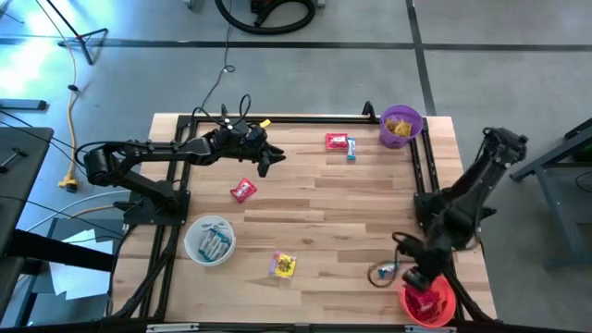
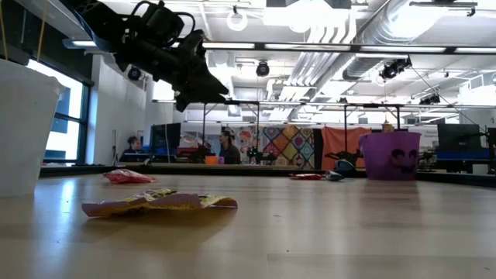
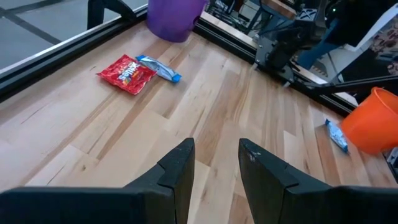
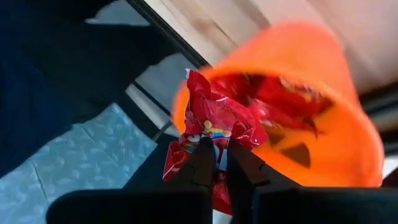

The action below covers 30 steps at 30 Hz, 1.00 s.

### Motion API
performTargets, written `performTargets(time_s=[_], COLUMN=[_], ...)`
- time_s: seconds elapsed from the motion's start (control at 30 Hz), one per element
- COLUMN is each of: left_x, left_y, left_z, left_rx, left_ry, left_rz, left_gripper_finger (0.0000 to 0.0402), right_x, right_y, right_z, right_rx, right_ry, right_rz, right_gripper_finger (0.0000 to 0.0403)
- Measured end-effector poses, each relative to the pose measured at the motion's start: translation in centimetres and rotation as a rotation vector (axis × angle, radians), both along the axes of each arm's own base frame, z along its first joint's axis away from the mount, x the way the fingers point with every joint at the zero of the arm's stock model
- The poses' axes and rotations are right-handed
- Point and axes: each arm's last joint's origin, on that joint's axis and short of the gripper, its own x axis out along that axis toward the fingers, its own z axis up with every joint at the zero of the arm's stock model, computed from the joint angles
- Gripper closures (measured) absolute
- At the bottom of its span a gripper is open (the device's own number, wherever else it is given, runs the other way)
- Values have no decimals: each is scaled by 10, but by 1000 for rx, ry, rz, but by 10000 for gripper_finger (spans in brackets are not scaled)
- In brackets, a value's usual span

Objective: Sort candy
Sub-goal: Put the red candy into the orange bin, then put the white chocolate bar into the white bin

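Observation:
My right gripper (image 4: 221, 152) is shut on a red candy (image 4: 214, 121) over the red bowl (image 1: 442, 305) at the table's near right corner; other red wrappers lie in the bowl (image 4: 323, 149). My left gripper (image 3: 216, 163) is open and empty, in the air over the far left part of the table (image 1: 266, 159). Loose candy lies flat on the table: a red one (image 1: 243, 191), a yellow one (image 1: 283, 266), a red one (image 1: 338, 141) touching a blue one (image 1: 351, 152), and a blue one (image 3: 336, 134) beside the red bowl. My right gripper pinches the red candy's crumpled wrapper (image 4: 216, 138) between its two fingers. The rest of the wrapper sticks out past the fingertips (image 4: 205, 155). The candy is lifted clear, over the bowl's rim and opening. Which layers or edge it has, I cannot tell.
A purple bowl (image 1: 400, 127) with yellow candy stands at the far right. A white bowl (image 1: 210, 240) with blue candy stands at the near left. Black rails (image 1: 416, 157) run along the table's left, far and right sides. The table's middle is bare wood.

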Motion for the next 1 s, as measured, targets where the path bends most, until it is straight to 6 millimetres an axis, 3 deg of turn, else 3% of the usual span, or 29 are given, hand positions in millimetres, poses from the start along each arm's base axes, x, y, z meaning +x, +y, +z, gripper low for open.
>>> performTargets(time_s=[0.23, 0.4, 0.6, 0.73, 0.87, 1.0], left_x=[0, 0, 0, -2, -8, -19], left_y=[0, 1, 1, 5, 10, 13], left_z=[0, 0, 0, -1, 3, 8], left_rx=[19, 20, 34, 33, 58, 79], left_ry=[4, 4, 7, 13, 17, 57], left_rz=[6, 8, 3, 17, 48, 97], left_gripper_finger=[292, 292, 292, 293, 312, 343], right_x=[-29, -31, -25, -22, -23, -23], right_y=[8, 8, 6, -3, -29, -68], right_z=[-42, -45, -18, 13, 47, 75], right_rx=[-58, -51, -19, -34, -151, -349], right_ry=[126, 154, 120, 71, 18, -128], right_rz=[25, 18, 17, 43, -24, -206], right_gripper_finger=[391, 371, 282, 234, 228, 259])
